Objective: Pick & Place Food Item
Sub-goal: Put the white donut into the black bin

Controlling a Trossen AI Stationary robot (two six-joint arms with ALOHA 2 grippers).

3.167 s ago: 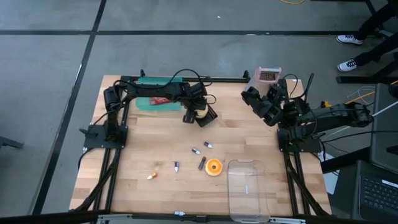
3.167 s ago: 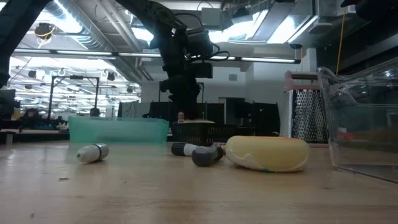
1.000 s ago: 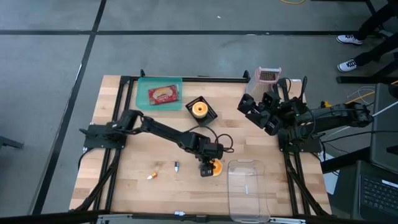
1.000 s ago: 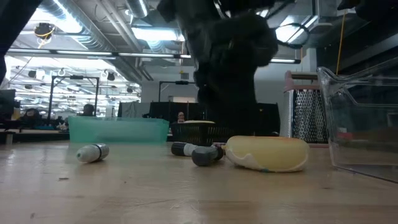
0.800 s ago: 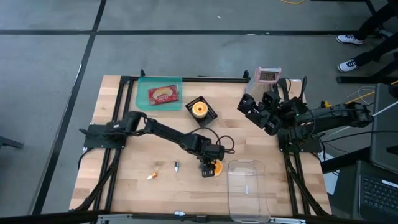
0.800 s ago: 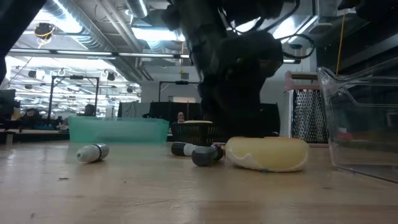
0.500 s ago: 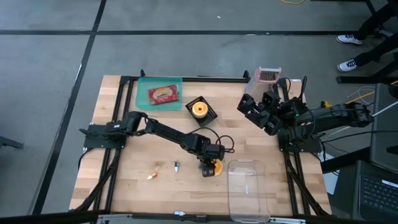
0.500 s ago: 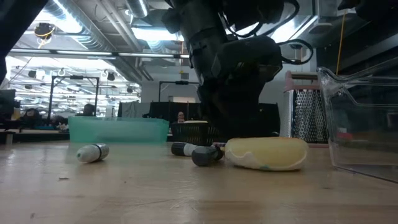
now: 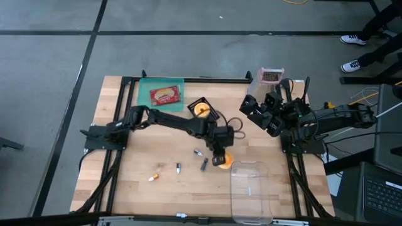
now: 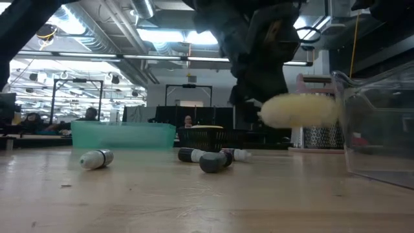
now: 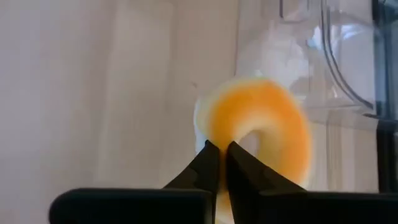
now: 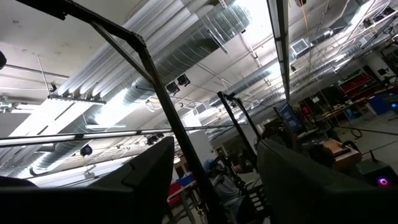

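An orange foam ring, the food item (image 9: 223, 161), hangs above the table just beyond the far left corner of the clear plastic tub (image 9: 251, 191). My left gripper (image 9: 219, 155) is shut on it. In the low view the ring (image 10: 301, 110) floats pale yellow next to the tub's wall (image 10: 381, 123). The left wrist view shows the ring (image 11: 264, 140) past my shut fingers. My right gripper (image 12: 217, 180) waits at the table's far right, raised, pointing up and open. My left gripper pinches the ring's rim (image 11: 214, 134) between its two fingers (image 11: 208, 165), which stand almost together. They come slanting down from the table's left side. The ring is lifted clear of the table and hangs below and ahead of the fingertips.
A green tray (image 9: 146, 100) with a red packet sits at the far left, beside it a black basket (image 9: 202, 110) holding another orange ring. Several small markers (image 9: 202, 162) lie mid-table. A grater (image 9: 271, 76) stands at the far right.
My left gripper has taken hold of the orange ring and lifted it off the table. It has carried the ring up and toward the table's right edge, nearer the clear tub. The markers that the arm covered now show.
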